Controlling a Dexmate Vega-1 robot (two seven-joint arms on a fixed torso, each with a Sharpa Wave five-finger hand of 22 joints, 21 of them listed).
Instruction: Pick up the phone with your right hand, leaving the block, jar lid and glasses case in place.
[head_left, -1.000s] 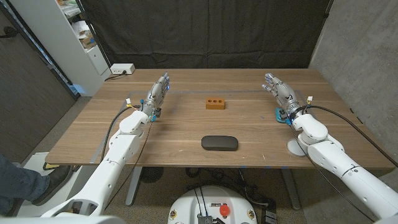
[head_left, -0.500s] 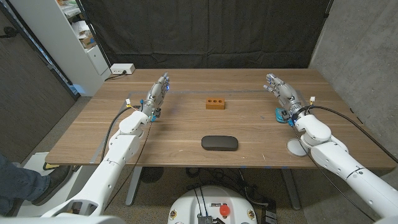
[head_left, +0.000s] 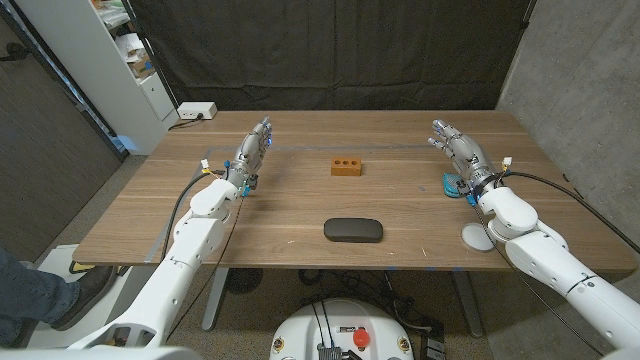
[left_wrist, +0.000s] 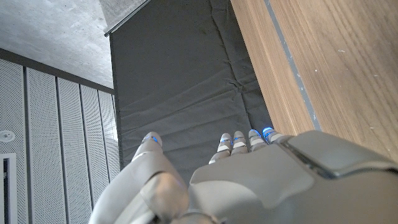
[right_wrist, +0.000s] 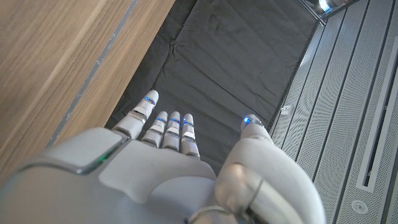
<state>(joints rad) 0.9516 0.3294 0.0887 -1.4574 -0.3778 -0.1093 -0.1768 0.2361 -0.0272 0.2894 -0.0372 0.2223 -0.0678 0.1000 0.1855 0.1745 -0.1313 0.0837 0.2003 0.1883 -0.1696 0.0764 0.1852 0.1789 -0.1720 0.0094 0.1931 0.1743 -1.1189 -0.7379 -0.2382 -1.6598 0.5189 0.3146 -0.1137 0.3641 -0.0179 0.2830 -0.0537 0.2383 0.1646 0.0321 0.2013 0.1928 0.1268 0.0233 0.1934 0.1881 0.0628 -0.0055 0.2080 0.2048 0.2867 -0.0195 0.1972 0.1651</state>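
While the glasses case (head_left: 353, 230) is lying near the table's (head_left: 290, 205) front edge, well apart from the block (head_left: 346, 166), the empty right hand (head_left: 459, 152) is hovering with fingers apart and should be reaching inward, coming down squarely over the phone.

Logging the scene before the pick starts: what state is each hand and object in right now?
left hand: open, holds nothing, fingers straight.
right hand: open, holds nothing, fingers apart.
wooden block: lying on the table, holes facing up, untouched.
glasses case: closed, lying flat near the front edge.
jar lid: lying flat beside the right forearm.
blue object: on the table, partly hidden by the right wrist; too hidden to identify.
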